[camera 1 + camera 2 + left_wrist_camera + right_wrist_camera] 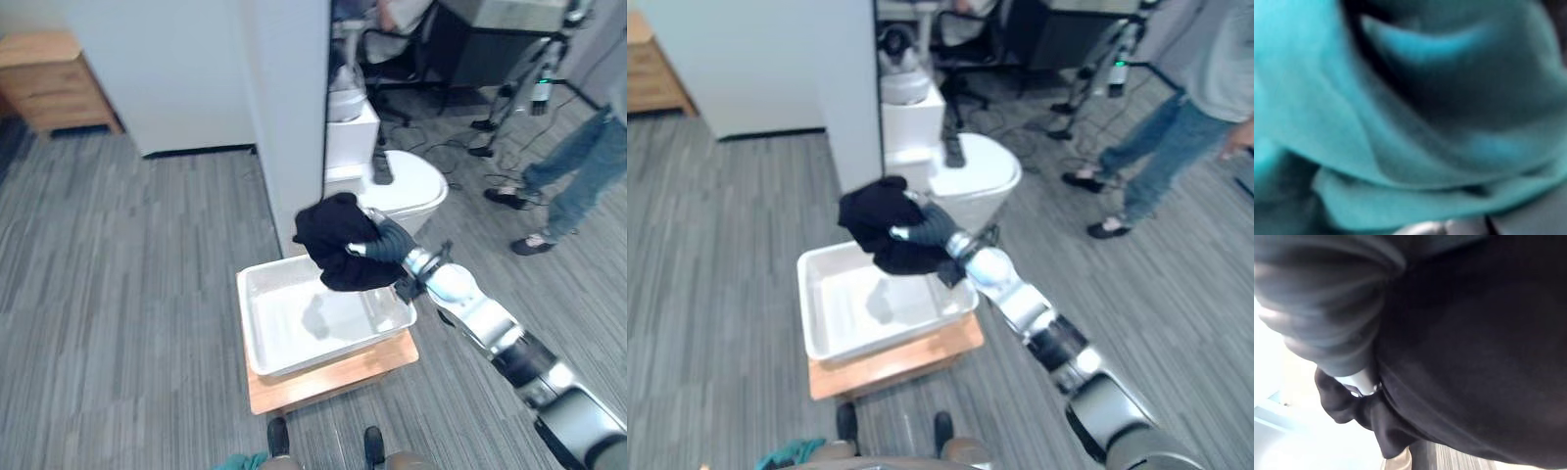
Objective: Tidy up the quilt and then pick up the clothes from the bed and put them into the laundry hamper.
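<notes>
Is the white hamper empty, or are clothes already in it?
Empty: the white hamper's bare floor shows. The black garment is bunched in the right robot hand above its far rim, not inside.

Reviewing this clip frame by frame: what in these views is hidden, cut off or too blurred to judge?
- Left hand: a sliver at the left wrist view's edge; teal cloth hides its fingers.
- Right hand: fingers mostly buried in the black garment, held above the white bin.
- Black garment: bunched, type unclear.
- Person: cut off by the eye view's edge.
- Teal cloth: cropped, blurred.
</notes>
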Robot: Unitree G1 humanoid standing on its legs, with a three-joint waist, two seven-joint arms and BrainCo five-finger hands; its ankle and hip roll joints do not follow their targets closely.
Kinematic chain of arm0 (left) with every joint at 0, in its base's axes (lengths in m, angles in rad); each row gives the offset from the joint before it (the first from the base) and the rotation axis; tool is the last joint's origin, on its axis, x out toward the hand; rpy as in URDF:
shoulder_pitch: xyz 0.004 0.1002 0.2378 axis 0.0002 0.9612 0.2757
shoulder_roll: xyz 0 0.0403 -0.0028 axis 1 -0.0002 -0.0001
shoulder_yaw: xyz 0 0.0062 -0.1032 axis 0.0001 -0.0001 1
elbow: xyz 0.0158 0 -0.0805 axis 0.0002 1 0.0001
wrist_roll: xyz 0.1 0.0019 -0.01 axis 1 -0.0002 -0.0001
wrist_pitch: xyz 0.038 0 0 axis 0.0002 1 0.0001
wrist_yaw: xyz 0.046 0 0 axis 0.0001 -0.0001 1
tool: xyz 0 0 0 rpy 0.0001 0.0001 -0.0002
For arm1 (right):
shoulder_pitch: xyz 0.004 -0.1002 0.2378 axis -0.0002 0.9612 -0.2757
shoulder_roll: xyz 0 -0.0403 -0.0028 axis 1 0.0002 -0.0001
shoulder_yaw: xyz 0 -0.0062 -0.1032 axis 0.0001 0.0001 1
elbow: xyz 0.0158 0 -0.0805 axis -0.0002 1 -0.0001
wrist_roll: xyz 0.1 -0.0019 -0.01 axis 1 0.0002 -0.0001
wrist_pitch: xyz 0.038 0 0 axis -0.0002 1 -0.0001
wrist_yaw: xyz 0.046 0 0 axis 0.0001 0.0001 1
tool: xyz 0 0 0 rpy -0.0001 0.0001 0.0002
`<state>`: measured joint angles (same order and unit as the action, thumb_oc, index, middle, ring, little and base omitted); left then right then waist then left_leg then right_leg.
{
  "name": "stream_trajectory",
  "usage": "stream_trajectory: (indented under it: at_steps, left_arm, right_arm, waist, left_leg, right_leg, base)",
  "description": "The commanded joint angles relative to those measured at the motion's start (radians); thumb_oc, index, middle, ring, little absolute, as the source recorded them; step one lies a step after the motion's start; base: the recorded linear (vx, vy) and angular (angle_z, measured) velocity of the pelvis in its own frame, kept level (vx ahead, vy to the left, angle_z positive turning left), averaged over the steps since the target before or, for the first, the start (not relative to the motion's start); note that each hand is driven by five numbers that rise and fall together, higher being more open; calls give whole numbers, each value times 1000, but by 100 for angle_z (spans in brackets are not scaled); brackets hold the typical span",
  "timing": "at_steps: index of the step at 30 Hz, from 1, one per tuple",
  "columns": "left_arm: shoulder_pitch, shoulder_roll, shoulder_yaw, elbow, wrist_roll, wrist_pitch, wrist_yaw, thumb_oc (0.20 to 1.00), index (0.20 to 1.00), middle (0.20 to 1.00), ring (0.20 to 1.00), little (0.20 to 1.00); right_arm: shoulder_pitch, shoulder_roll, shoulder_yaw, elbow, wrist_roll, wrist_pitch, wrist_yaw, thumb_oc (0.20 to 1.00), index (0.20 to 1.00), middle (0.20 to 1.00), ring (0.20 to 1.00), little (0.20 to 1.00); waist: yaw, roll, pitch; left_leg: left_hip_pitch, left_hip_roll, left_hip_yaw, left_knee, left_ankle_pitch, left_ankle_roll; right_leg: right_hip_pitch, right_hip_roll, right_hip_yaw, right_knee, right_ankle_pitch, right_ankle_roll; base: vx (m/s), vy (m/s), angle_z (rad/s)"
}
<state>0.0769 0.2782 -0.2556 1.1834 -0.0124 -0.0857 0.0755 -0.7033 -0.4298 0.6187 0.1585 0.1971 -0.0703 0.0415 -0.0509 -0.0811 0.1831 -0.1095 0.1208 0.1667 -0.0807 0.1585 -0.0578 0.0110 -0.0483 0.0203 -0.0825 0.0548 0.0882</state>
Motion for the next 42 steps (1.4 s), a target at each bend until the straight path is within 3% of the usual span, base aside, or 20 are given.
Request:
stream_trajectory:
  at_steps: [1,2,3,6,7,8,9,16,22,23,26,27,29,31,34,35,36,41,42]
  left_arm:
    - [-154,58,-24,-42,-158,-96,-6,200,200,200,200,200]
    - [-154,58,-24,-42,-158,-95,-6,200,200,200,200,200]
    - [-139,62,-45,-102,-136,-114,6,200,200,200,200,200]
    - [-184,59,-23,-146,-178,-119,28,200,200,200,200,200]
    - [-201,65,-16,-292,-254,-149,-2,200,200,200,200,200]
    - [-200,66,-16,-293,-255,-148,-2,200,200,200,200,200]
    - [-223,70,-24,-376,-280,-163,4,200,200,200,200,200]
    - [-419,159,-86,-702,-170,-187,24,200,200,200,200,200]
    - [-398,214,-107,-1012,-144,-192,-84,200,200,200,200,200]
    - [-370,246,-123,-1094,-146,-170,-157,200,200,200,200,200]
    - [-345,263,-128,-1119,-134,-154,-200,200,200,200,200,200]
    - [-499,282,-80,-1262,-304,-51,-230,200,200,200,200,200]
    - [-367,380,-79,-1286,-227,-74,-289,200,200,200,200,200]
    - [-300,404,-46,-1297,-228,-72,-299,200,200,200,200,200]
    - [-318,389,-65,-1240,-8,-83,-223,200,200,200,200,200]
    - [-318,389,-65,-1240,-8,-83,-223,200,200,200,200,200]
    - [-354,381,-78,-1174,136,-54,-174,200,200,200,200,200]
    - [-472,292,-135,-925,263,25,-118,200,200,200,200,200]
    - [-509,267,-151,-849,288,56,-138,762,762,762,762,762]
  right_arm:
    - [-240,-29,-43,54,20,-64,-64,200,200,200,200,200]
    - [-240,-29,-43,55,20,-64,-64,200,200,200,200,200]
    - [-234,-58,-47,58,37,-59,-68,200,200,200,200,200]
    - [-216,-39,-33,73,26,-41,-67,200,200,200,200,200]
    - [-181,-50,-36,102,-41,-34,-76,200,200,200,200,200]
    - [-181,-50,-36,102,-41,-34,-76,351,351,351,351,351]
    - [-152,-48,-51,118,-80,-29,-92,1000,1000,1000,1000,1000]
    - [94,-40,-132,103,-218,-47,-103,1000,1000,1000,1000,1000]
    - [302,-151,-251,-101,-333,-70,-60,1000,1000,1000,1000,1000]
    - [377,-150,-265,-157,-356,-49,-5,1000,1000,1000,1000,1000]
    - [434,-157,-285,-192,-389,-48,18,1000,1000,1000,1000,1000]
    - [473,-184,-342,-226,-385,-31,48,1000,1000,1000,1000,1000]
    - [557,-194,-380,-266,-374,-62,43,1000,1000,1000,1000,1000]
    - [604,-192,-398,-279,-399,-64,47,1000,1000,1000,1000,1000]
    - [631,-152,-374,-282,-398,-77,41,1000,1000,1000,1000,1000]
    - [631,-152,-374,-282,-398,-77,41,1000,1000,1000,1000,1000]
    - [651,-127,-368,-271,-401,-73,35,1000,1000,1000,1000,1000]
    - [675,-112,-334,-198,-412,-83,21,1000,1000,1000,1000,1000]
    - [676,-108,-316,-152,-420,-85,11,1000,1000,1000,1000,1000]
  waist:
    - [43,-2,121]
    - [41,-2,119]
    - [35,17,125]
    - [21,23,126]
    - [12,39,122]
    - [12,38,120]
    - [8,41,123]
    - [-40,58,97]
    - [-78,47,61]
    - [-104,41,46]
    - [-117,38,37]
    - [-126,49,29]
    - [-128,54,25]
    - [-148,49,23]
    - [-184,40,31]
    - [-184,40,31]
    - [-199,30,44]
    - [-212,14,66]
    - [-218,11,78]
  left_leg:
    - [21,27,-37,0,-68,-74]
    - [17,26,-38,1,-68,-74]
    - [1,6,40,16,-90,-57]
    - [-7,-23,78,54,-129,-44]
    - [4,-22,109,34,-120,-42]
    - [2,-22,109,33,-118,-42]
    - [8,-18,114,28,-111,-44]
    - [69,-18,131,-7,-127,-34]
    - [119,-15,140,-7,-154,-29]
    - [141,-13,152,-7,-161,-27]
    - [155,-12,161,-7,-165,-25]
    - [162,-13,166,-7,-164,-25]
    - [170,-16,163,-7,-168,-22]
    - [177,-19,170,-7,-175,-21]
    - [185,-19,200,-7,-187,-21]
    - [185,-19,200,-7,-187,-21]
    - [175,-19,217,-7,-180,-21]
    - [137,-14,233,-7,-169,-23]
    - [125,-14,237,-7,-165,-24]
  right_leg:
    - [-103,-45,23,-5,-52,34]
    - [-106,-46,22,-5,-52,34]
    - [-147,-62,-17,-5,-47,39]
    - [-180,-56,-32,-5,-44,28]
    - [-174,-46,-53,-5,-48,30]
    - [-177,-46,-53,-5,-47,29]
    - [-165,-47,-65,-5,-49,29]
    - [-130,-58,-62,-5,-37,40]
    - [-96,-65,-47,-5,-38,46]
    - [-85,-65,-34,-5,-37,50]
    - [-77,-66,-27,-5,-38,51]
    - [-72,-67,-26,-5,-40,53]
    - [-65,-71,-26,-5,-42,54]
    - [-66,-71,-13,-5,-41,58]
    - [-79,-68,18,-5,-35,68]
    - [-79,-68,18,-5,-35,68]
    - [-102,-65,36,-5,-22,69]
    - [-156,-60,61,2,-6,71]
    - [-171,-59,64,4,-1,71]
  base:
    - [-175,-98,37]
    - [-183,-65,37]
    - [-81,-14,25]
    - [-81,-57,61]
    - [20,-65,1]
    - [56,-61,6]
    - [7,-45,18]
    - [36,0,24]
    - [8,-2,-6]
    - [11,4,-3]
    - [23,15,-32]
    - [55,36,-32]
    - [39,36,-6]
    - [29,39,-6]
    - [0,37,-7]
    - [-64,32,-40]
    - [-73,12,-46]
    - [-83,4,-33]
    - [-46,11,-19]
